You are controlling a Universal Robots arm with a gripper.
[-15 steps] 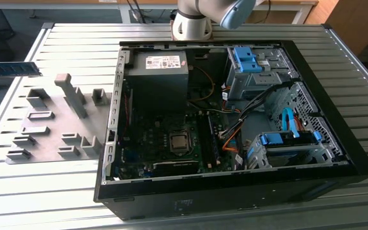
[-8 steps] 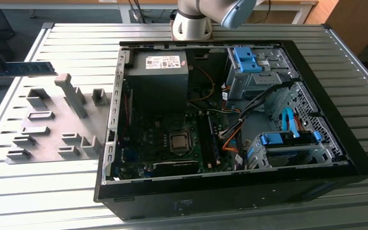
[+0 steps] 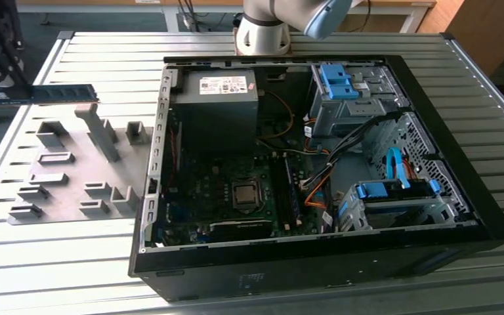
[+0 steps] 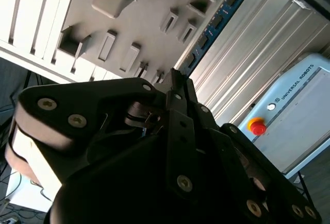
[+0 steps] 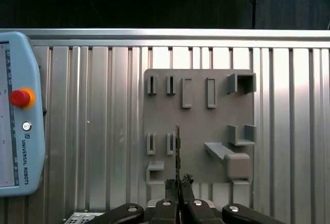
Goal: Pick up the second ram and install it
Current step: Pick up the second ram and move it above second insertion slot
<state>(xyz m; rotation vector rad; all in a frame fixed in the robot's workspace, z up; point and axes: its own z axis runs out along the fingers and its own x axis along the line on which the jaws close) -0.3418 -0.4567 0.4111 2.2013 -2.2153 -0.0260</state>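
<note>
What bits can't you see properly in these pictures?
Long thin blue-green memory stick: one end cut off at the exterior view's left edge.
Black gripper: mostly cut off by the frame edge, first wrist view.
Memory slots in the open black computer case: too small, exterior view.

arm (image 3: 265,33): silver-grey, pale-blue cap | claw (image 5: 178,184): black, silver screws

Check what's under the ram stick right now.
The grey holder plate on the slatted table lies under the ram stick. The stick's edge covers the strip right beneath it.
</note>
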